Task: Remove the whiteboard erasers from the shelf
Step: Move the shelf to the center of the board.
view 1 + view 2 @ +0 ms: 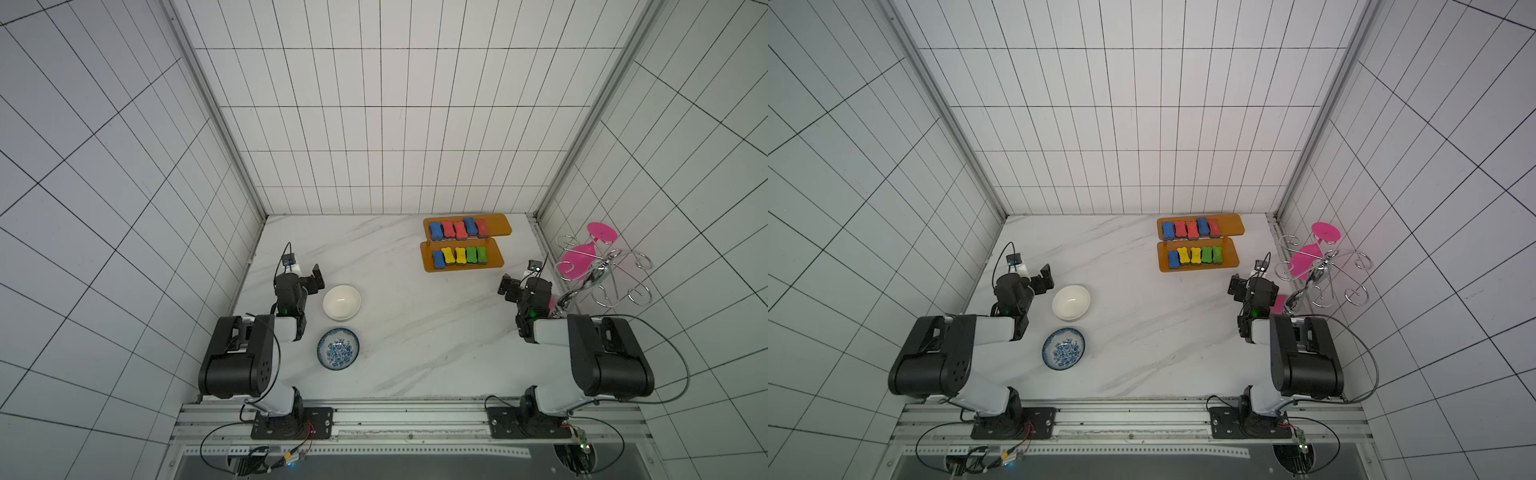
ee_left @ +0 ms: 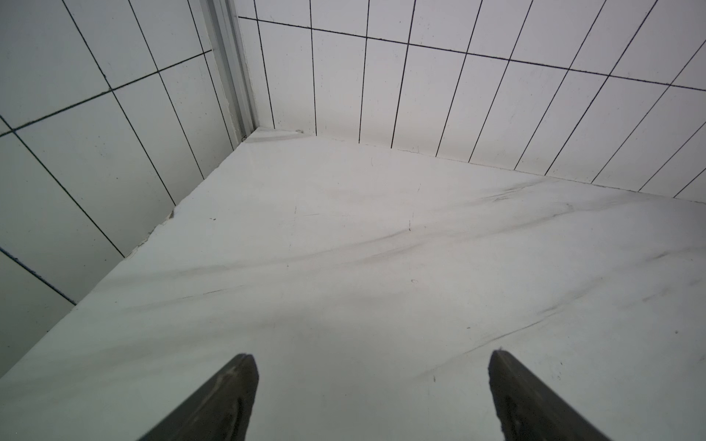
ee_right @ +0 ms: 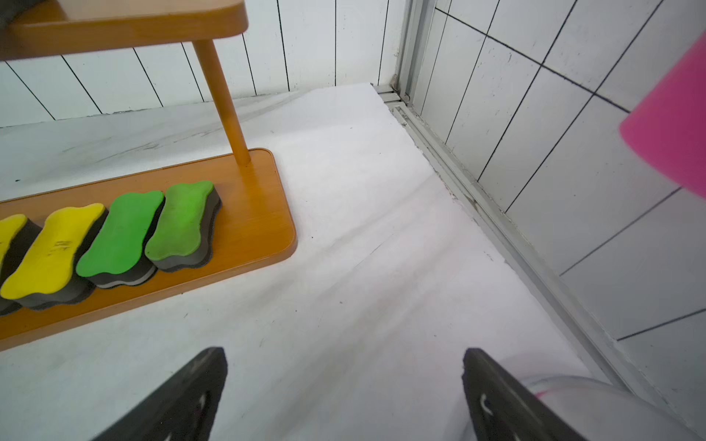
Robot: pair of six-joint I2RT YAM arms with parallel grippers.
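The orange two-tier shelf (image 1: 498,226) stands at the back right of the marble table in both top views. Its upper tier carries several whiteboard erasers in blue (image 1: 435,230) and red. The lower tier (image 3: 252,214) carries a blue one, two yellow (image 3: 53,252) and two green (image 3: 179,225). My right gripper (image 1: 508,286) is open and empty in front of the shelf's right end, and in the right wrist view the right gripper (image 3: 344,353) has bare table between its fingers. My left gripper (image 1: 318,278) sits far left, and in the left wrist view the left gripper (image 2: 372,357) is open over bare table.
A white bowl (image 1: 341,302) and a blue-patterned bowl (image 1: 338,348) sit beside the left arm. A wire rack with pink glasses (image 1: 602,270) stands close to the right arm by the right wall. A pink glass (image 3: 672,130) shows in the right wrist view.
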